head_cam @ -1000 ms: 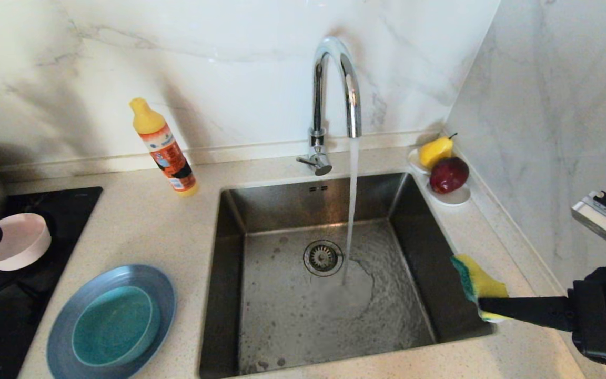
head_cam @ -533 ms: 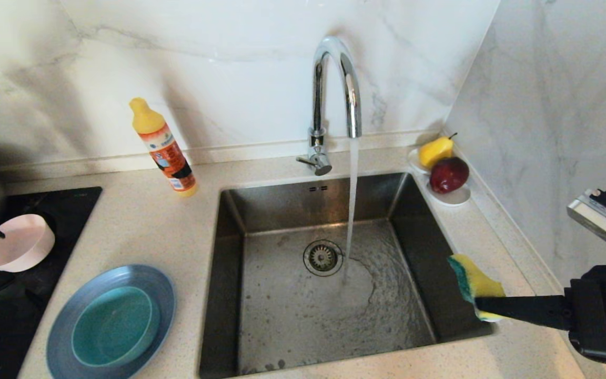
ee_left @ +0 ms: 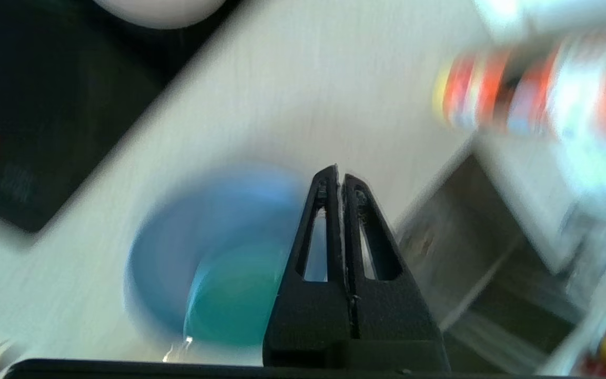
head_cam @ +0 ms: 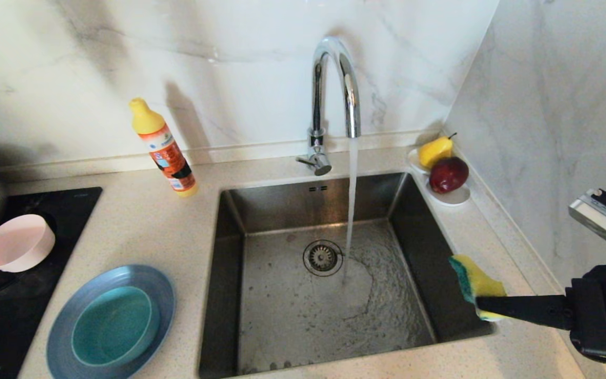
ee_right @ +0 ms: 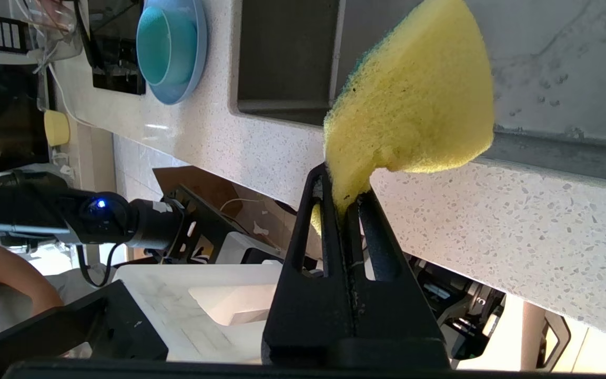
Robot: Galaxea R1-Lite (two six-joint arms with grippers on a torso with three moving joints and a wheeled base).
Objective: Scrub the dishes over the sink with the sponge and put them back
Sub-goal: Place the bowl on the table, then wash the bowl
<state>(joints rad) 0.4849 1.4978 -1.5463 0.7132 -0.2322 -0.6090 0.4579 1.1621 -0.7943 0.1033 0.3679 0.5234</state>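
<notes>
— Marble walls and a pale tabletop (head_cam: pixel 150 231) surround the sink (head_cam: pixel 319 295), water running. What changed?

— My left gripper (ee_left: pixel 340 176) let go of the pink bowl (head_cam: pixel 16 243), which now sits alone at middle left on the black hob (head_cam: pixel 71 205), and left the head view. I judge that dish finished; the plate (head_cam: pixel 61 326) and teal bowl (head_cam: pixel 111 325) wait at lower left.

— And the wrist views?

— The left one shows its jaws closed, empty, above the plate. The right one shows the right gripper (ee_right: pixel 346 202) pinching the sponge (ee_right: pixel 413 100) at the sink's right rim.
</notes>
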